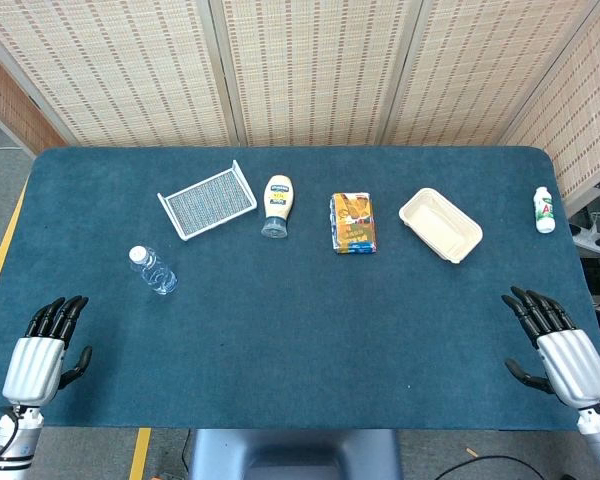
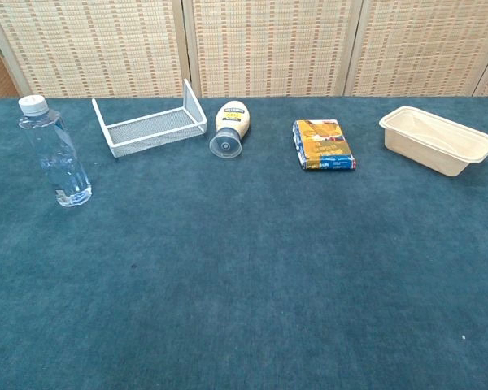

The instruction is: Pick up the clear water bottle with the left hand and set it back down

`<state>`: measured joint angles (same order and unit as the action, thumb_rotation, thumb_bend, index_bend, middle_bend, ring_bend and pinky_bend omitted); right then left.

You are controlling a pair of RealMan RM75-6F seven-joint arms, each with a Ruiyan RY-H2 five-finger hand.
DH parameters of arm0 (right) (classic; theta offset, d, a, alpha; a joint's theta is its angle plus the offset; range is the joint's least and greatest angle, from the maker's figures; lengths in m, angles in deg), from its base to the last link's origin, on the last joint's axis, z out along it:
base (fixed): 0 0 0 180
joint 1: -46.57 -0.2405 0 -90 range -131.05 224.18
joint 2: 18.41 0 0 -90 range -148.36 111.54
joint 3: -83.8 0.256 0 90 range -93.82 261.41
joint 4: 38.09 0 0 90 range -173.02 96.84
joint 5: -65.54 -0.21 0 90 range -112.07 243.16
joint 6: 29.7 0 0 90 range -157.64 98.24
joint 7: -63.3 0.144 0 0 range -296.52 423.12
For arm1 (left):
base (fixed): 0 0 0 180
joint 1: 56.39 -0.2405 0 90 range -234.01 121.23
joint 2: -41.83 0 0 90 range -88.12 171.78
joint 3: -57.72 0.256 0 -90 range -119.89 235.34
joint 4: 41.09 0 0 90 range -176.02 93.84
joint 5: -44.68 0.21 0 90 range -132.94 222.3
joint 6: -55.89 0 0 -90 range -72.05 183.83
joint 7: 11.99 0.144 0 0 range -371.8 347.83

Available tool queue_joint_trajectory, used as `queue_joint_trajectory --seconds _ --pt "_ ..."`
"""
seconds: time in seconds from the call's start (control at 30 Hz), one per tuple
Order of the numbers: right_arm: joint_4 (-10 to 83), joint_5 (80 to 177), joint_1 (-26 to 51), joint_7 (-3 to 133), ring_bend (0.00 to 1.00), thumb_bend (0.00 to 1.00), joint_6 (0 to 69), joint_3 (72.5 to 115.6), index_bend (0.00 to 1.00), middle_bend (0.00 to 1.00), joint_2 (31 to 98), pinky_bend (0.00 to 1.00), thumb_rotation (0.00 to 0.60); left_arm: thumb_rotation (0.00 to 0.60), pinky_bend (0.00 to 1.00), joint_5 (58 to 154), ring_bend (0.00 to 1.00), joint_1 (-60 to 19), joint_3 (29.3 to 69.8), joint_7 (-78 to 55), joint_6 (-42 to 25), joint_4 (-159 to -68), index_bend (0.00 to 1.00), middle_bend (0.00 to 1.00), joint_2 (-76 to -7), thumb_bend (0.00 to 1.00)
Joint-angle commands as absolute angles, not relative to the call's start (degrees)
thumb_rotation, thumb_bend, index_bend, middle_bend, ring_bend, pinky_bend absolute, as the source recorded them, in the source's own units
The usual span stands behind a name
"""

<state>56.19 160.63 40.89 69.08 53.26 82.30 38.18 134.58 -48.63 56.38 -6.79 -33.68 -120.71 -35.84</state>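
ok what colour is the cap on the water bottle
White. The cap on the clear water bottle shows best in the chest view.

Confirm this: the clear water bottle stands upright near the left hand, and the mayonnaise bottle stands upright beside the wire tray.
Not quite. The mayonnaise bottle lies on its side beside the wire tray, as the chest view shows. The clear water bottle does stand upright, nearest the left hand.

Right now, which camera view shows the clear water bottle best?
The chest view: the clear water bottle stands upright there, large, seen from the side, cap to base. The head view shows it small, from above.
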Motion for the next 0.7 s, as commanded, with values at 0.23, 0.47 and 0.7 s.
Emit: queue_joint_trajectory --seconds 0.23,0.47,0.7 --pt "54.18 162.61 41.25 70.44 0.0 0.19 56.44 82.66 0.0 0.0 39.58 0.08 0.6 0.6 0.16 133.23 0.08 -48.51 55.73 -5.58 -32.29 -119.86 0.08 0.11 -36.18 0.39" --pt "50.85 164.68 41.16 73.27 0.0 0.15 60.75 84.01 0.0 0.0 42.13 0.08 0.6 0.6 0.15 130.21 0.05 -47.16 54.22 -7.07 -28.52 -120.68 0.0 0.02 -36.56 0.4" --pt "48.52 165.98 41.6 75.23 0.0 0.13 63.48 84.01 0.0 0.0 43.33 0.08 0.6 0.6 0.15 126.79 0.03 -43.52 50.99 -6.86 -23.51 -122.61 0.0 0.0 -37.57 0.41"
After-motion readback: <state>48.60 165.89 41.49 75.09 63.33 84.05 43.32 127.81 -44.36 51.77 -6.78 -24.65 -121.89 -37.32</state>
